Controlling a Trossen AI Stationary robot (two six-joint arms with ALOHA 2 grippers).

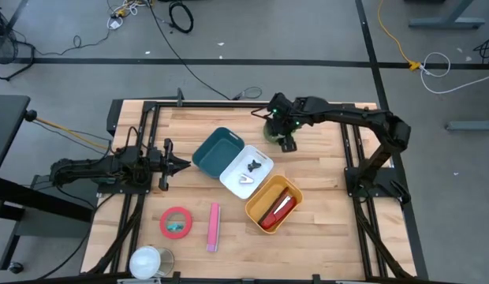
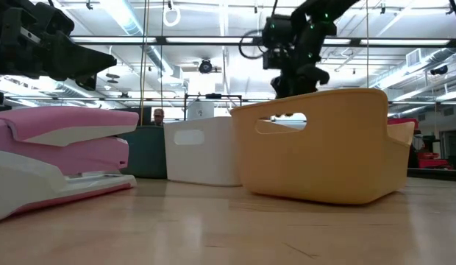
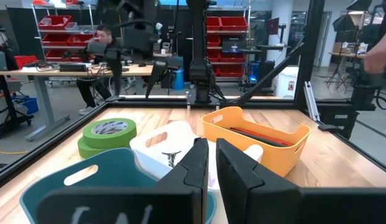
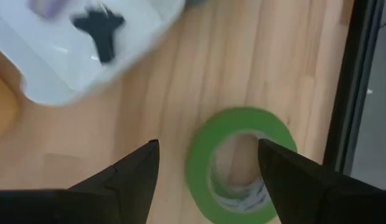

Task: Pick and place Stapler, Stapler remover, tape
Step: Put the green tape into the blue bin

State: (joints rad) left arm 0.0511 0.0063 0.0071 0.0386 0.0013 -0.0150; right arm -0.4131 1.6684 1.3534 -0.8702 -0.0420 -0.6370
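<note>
Right now the right claw (image 1: pixel 287 140) hangs over the far side of the worktop (image 1: pixel 323 221), its two fingers (image 4: pixel 134 171) spread apart and holding nothing. Directly beneath it, between those fingers in the right wrist view, lies a green roll of tape (image 4: pixel 240 165), flat on the wood. Just beside the claw, toward the middle of the worktop, sits a white bin (image 1: pixel 246 171) with a black staple remover (image 1: pixel 255 166) in it; a teal bin (image 1: pixel 214 151) touches that one on the far side from the claw, and a yellow bin (image 1: pixel 274 204) nearer the front edge holds a red stapler (image 1: pixel 278 210). The left claw (image 1: pixel 181 164) waits with its fingers together and empty, pointing at the teal bin. Well away from both claws, near the front edge, lie a pink stapler (image 1: pixel 214 226), a red roll of tape (image 1: pixel 176 222) and a clear jar with a white lid (image 1: pixel 147 262).
</note>
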